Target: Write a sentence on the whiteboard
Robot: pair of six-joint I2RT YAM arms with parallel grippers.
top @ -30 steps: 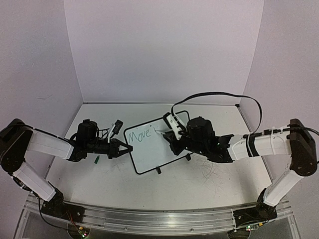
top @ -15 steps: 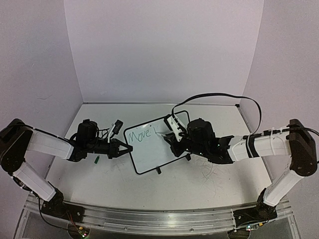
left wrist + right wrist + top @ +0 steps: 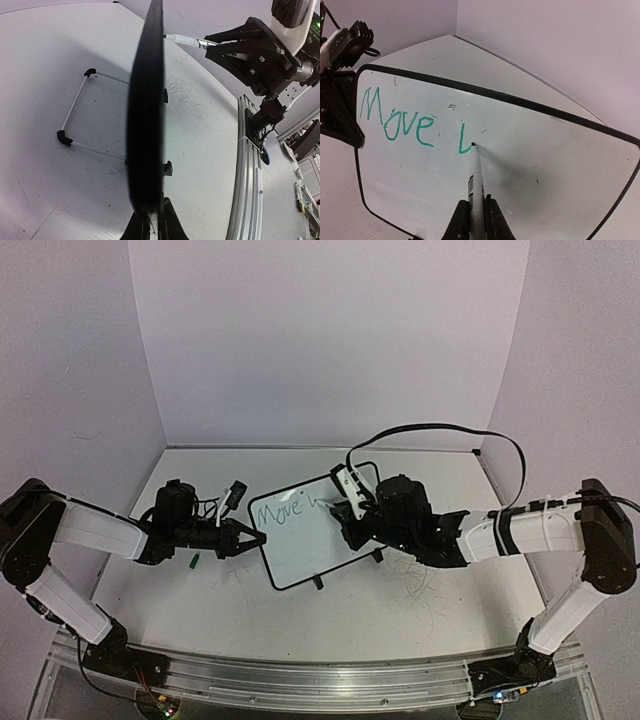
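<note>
Green stroke (image 3: 464, 143) newly added after "Move", marker (image 3: 476, 184) tip on whiteboard (image 3: 555, 165)

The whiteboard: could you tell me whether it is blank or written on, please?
Written on. The whiteboard carries green "Move" plus one further stroke, with the marker tip at that stroke's end.

Board (image 3: 300, 552) props up mid-table (image 3: 400, 615), its left edge pinched by the left gripper (image 3: 251, 538). The right gripper (image 3: 342, 508) and marker (image 3: 474, 175) crowd its right half. There's open room near the board and along the far wall. A green cap (image 3: 194, 561) lies under the left arm.
</note>
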